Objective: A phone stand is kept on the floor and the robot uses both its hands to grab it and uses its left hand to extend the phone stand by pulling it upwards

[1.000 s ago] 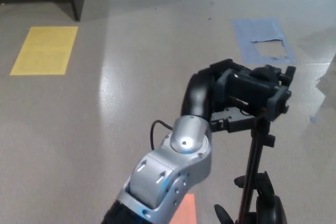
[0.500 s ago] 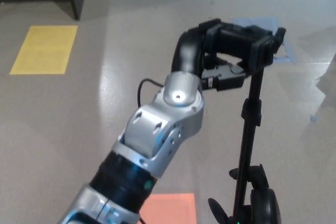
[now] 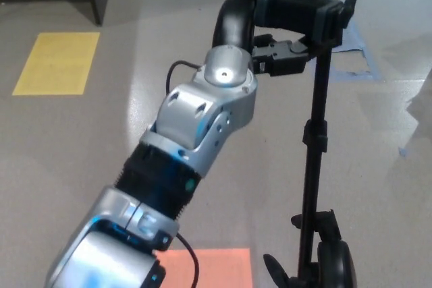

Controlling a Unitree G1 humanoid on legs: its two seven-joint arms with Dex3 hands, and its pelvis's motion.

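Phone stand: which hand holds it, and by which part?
The left hand grips the phone stand at its top clamp; a black hand, apparently the right, is at its base.

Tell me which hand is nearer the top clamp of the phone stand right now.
Left. The left hand is wrapped around the top clamp of the phone stand; the right hand grips the pole far below, near the base.

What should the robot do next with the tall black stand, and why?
Probably keep pulling the top upwards to extend it. The left hand grips the top of the phone stand, the pole is still getting longer, and the right hand grips it low down.
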